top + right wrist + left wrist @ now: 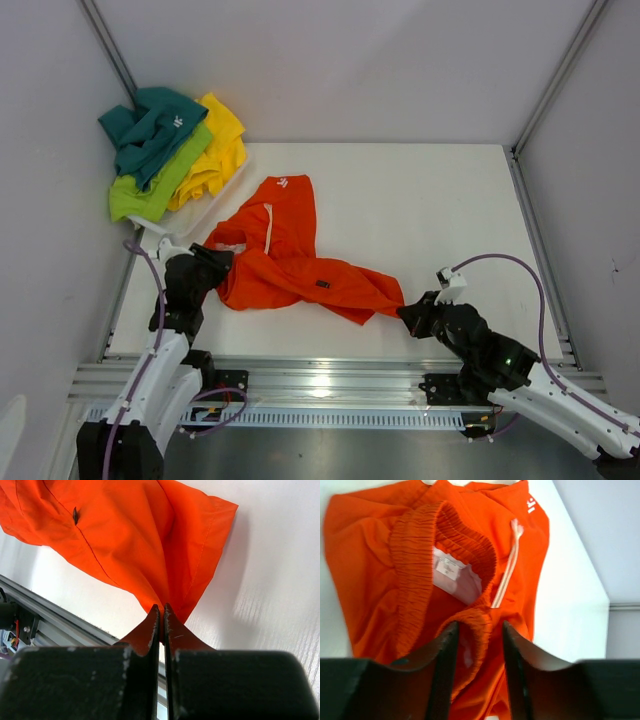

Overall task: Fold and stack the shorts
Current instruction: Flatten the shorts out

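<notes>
Orange shorts (285,265) lie crumpled across the white table, a white logo at their far end. My left gripper (222,262) is at their left edge. In the left wrist view its fingers (479,630) stand apart astride the gathered elastic waistband (415,580), not pressed on it; a white drawstring (507,570) and a label (447,570) show. My right gripper (405,312) holds the right tip of the shorts. In the right wrist view its jaws (161,609) are shut on a pinch of the orange cloth (140,530), which is pulled up off the table.
Teal shorts (150,125), lime green shorts (150,190) and yellow shorts (222,145) are heaped in the back left corner over a white tray (215,205). Grey walls close in left and right. A metal rail (330,380) runs along the near table edge.
</notes>
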### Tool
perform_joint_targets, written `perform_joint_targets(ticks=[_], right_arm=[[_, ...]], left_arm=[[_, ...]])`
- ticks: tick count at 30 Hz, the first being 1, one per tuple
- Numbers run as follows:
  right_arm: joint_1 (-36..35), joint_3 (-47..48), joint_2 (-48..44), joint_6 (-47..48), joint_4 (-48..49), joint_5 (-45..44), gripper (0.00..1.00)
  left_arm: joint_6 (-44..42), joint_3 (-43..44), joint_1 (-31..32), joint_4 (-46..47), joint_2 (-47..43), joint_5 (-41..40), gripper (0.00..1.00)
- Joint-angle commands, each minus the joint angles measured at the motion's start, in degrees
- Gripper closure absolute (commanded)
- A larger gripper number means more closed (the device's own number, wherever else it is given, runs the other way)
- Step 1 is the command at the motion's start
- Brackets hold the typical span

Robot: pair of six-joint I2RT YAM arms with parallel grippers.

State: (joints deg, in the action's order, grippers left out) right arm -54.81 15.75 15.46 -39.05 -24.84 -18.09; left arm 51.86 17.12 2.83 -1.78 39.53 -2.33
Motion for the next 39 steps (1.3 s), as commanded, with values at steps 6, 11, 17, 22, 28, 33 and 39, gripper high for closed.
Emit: perform_joint_targets(ticks=[6, 11, 17, 22, 28, 33, 39], right_arm=[[-0.30, -0.28, -0.44, -0.85, 0.32, -1.95, 1.00], [-0.30, -0.19, -0.43, -0.77, 0.32, -1.95, 1.00], [-0.30, -0.19, -0.08, -0.77, 0.41, -1.95, 1.00], [-0.30, -0.10, 0.18, -0.68, 0.58, -1.95, 1.00], [-0.30, 0.16, 0.44, -0.94, 0.32, -3.00, 1.00], [-0.39, 1.73, 2.11, 0.20, 1.46, -6.08, 1.00], [-0.30, 3.94, 8.95, 5.12, 6.02, -9.60, 1.00]], left_arm=[[0.70, -0.87, -2.39, 4.85, 0.37, 3.56, 0.71], [0.18, -0.78, -2.48, 6.96, 2.92, 6.10, 0.80], [-0.88, 0.45, -2.57, 6.97, 4.95, 9.10, 0.57], [-1.49, 0.01, -2.57, 7.58, 4.85, 7.86, 0.65], [-1.49, 2.03, -2.65, 6.79, 5.12, 6.02, 1.00], [-2.63, 9.66, -4.76, 5.13, 6.17, 8.30, 1.00], [-4.74, 23.02, -7.48, 2.22, 6.88, 9.88, 1.00]])
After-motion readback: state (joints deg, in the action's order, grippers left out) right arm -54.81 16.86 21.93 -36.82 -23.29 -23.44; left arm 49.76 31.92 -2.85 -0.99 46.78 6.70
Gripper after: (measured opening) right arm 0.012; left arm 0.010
